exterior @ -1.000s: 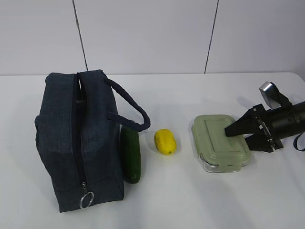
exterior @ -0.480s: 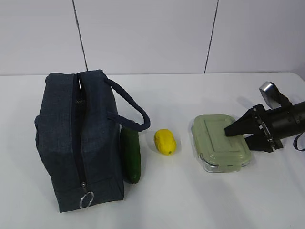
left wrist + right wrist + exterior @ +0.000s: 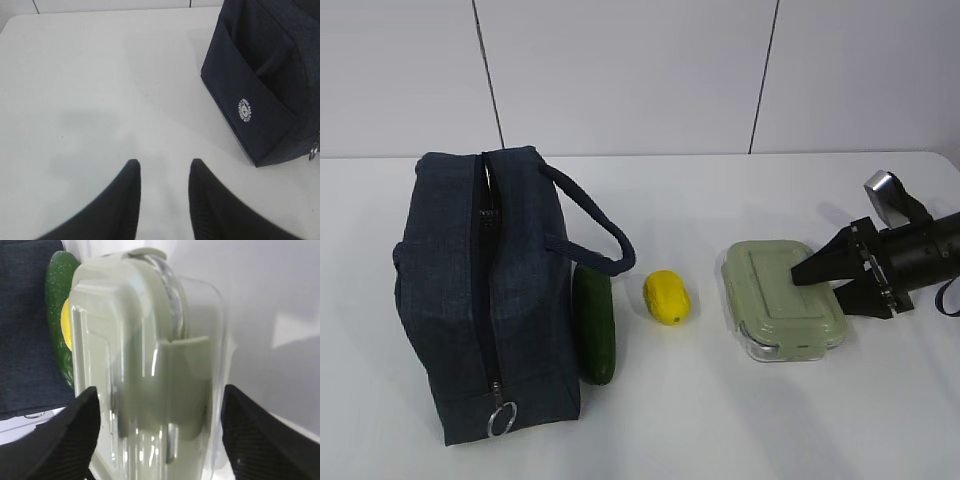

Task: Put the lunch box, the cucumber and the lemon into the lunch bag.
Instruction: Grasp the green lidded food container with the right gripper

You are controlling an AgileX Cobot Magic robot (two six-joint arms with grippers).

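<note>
Right gripper (image 3: 802, 272) stands wide open with its fingers straddling the lunch box (image 3: 782, 298), seemingly not yet clamped. We judge the box stiff, slick and light, best pinched across its short sides. It lies flat at the lemon's (image 3: 667, 296) three o'clock, long axis running twelve to six.

The exterior camera looks down at a slant across the white table (image 3: 720, 420). The left wrist camera faces bare tabletop, catching the lunch bag (image 3: 265, 85) at its right. The right wrist camera sits very close to the lunch box (image 3: 150, 390); both also appear in the exterior view.
</note>
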